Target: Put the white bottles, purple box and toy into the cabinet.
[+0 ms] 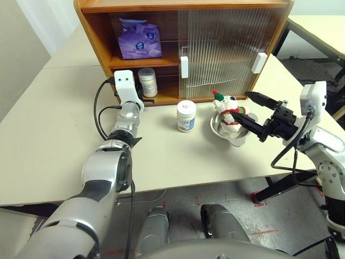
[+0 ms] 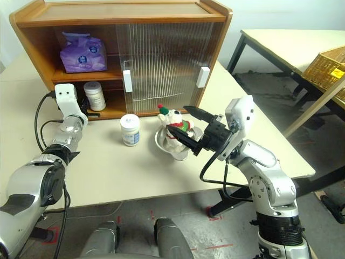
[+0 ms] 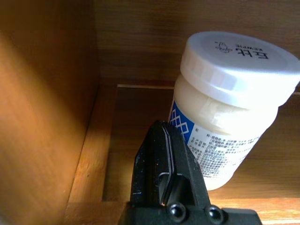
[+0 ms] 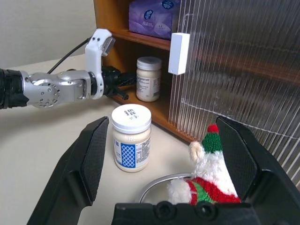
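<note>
Left gripper [image 4: 123, 80] clenched empty beside shelved jar [image 1: 147, 82] upper-left could knock it over; right gripper [image 1: 252, 110] spread wide at toy [image 1: 228, 111] may tip bowl [image 1: 219, 128].

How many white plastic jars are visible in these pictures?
2. One small white plastic jar stands on the wooden cabinet's lower shelf; the other white jar stands on the table outside. The doors might hide more.

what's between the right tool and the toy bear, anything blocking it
Nothing visible. The open right tool faces the toy bear, which sits in the steel bowl on the table, with only free space between. The white bottle stands off to the side.
</note>
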